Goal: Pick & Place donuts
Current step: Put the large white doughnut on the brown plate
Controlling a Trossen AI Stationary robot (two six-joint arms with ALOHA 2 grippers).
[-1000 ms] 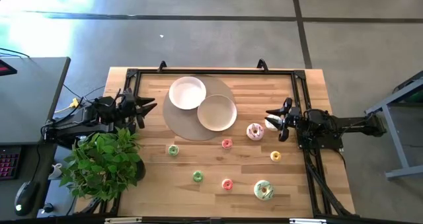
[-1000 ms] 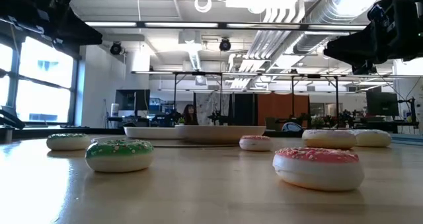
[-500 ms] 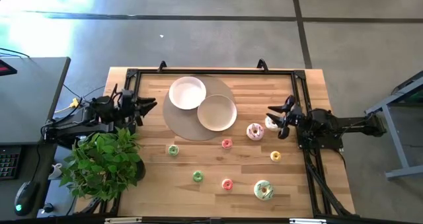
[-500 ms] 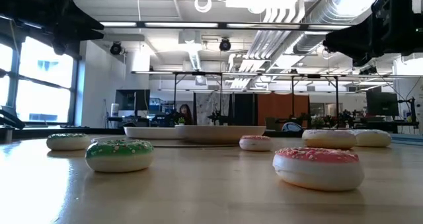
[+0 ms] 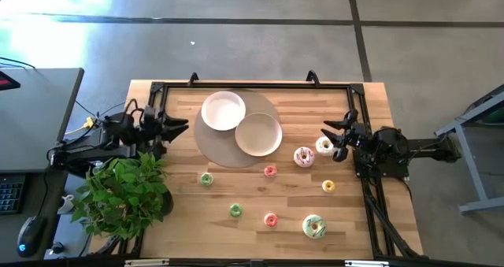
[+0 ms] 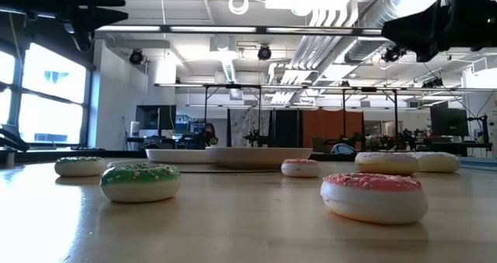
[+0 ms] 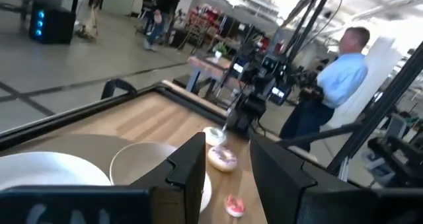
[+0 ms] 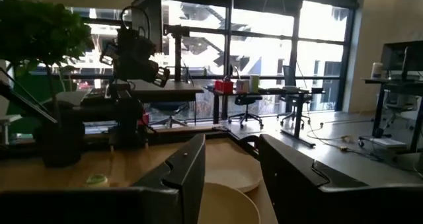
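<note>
Several toy donuts lie flat on the wooden table: a white-frosted one (image 5: 324,146), a pink-frosted one (image 5: 304,156), a small yellow one (image 5: 328,186), small pink ones (image 5: 270,171) (image 5: 271,220), small green ones (image 5: 206,179) (image 5: 235,210) and a larger pale one (image 5: 313,227). My right gripper (image 5: 335,141) is open and empty, raised above the table just right of the white-frosted donut. My left gripper (image 5: 178,127) is open and empty, raised near the table's left edge, left of the plates. Both wrist views show open fingers, in the left (image 7: 228,178) and the right (image 8: 231,178).
A white plate (image 5: 223,110) and a beige plate (image 5: 258,133) rest on a round tan mat (image 5: 213,145) at the far middle. A potted plant (image 5: 122,192) stands at the near left corner. A black frame (image 5: 358,101) runs along the table's edges. A person (image 7: 330,85) stands beyond the table.
My right gripper has drawn back toward the table's right edge and risen, uncovering the white-frosted donut, which has stayed in place. My left gripper has risen and edged a little toward the table's middle. Both have stayed open.
</note>
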